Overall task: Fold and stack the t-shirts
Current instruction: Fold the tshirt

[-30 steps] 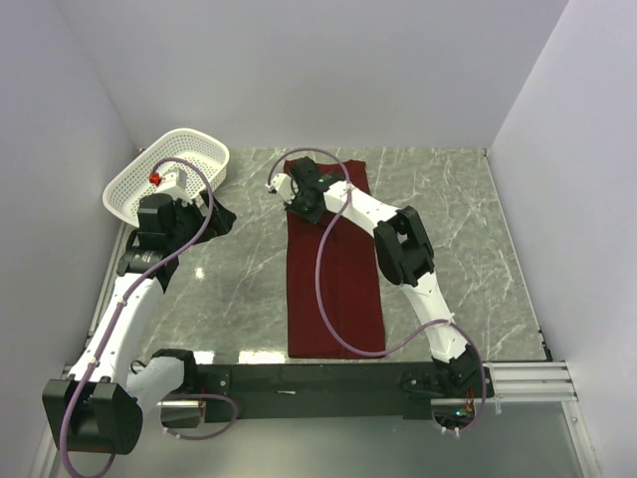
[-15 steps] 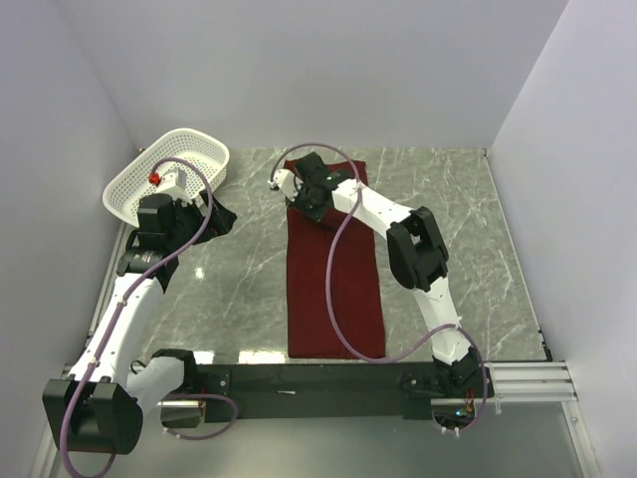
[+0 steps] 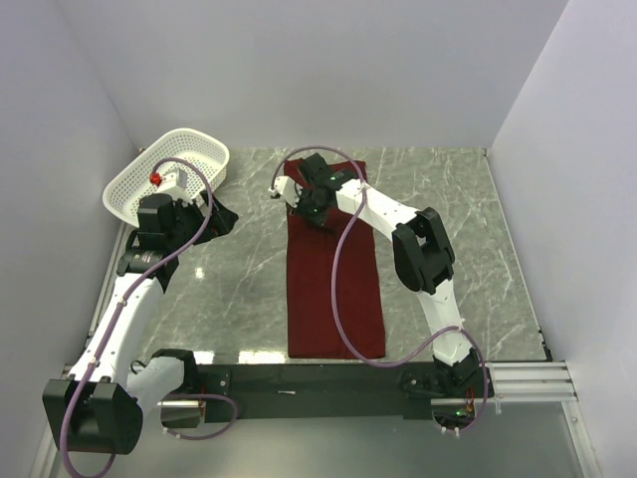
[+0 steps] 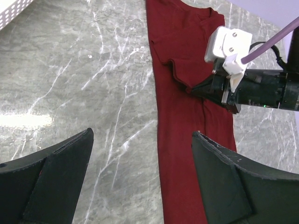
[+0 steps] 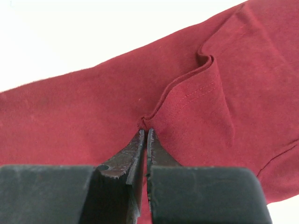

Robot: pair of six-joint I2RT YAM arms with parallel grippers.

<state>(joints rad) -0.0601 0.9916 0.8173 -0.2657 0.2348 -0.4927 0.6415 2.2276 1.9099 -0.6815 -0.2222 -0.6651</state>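
Well, count with me: you have one maroon t-shirt (image 3: pixel 333 289), one white basket (image 3: pixel 139 184), and two arms on the marble table (image 3: pixel 239 279).

The t-shirt lies as a long narrow strip down the middle of the table, running from the far edge to the near one.

Your right gripper (image 3: pixel 302 199) is at the far end of that strip, by its left edge. From the right wrist you see its jaws clenched together on a stitched hem of the t-shirt (image 5: pixel 70 107), with a small ridge of cloth raised just past the tips. The left wrist view shows the same pinch from the side (image 4: pixel 192 88).

Your left gripper (image 4: pixel 141 137) stands wide and released, grasping nothing. It hangs over bare marble beside the basket, well apart from the cloth.

From above, the right arm and its purple cable cover part of the t-shirt's far end. The left wrist view cuts the strip off at the bottom and shows only a corner of the basket (image 4: pixel 14 9). A small red spot on the left arm's wrist is too small to identify. Around the cloth, the right wrist view is washed out white.
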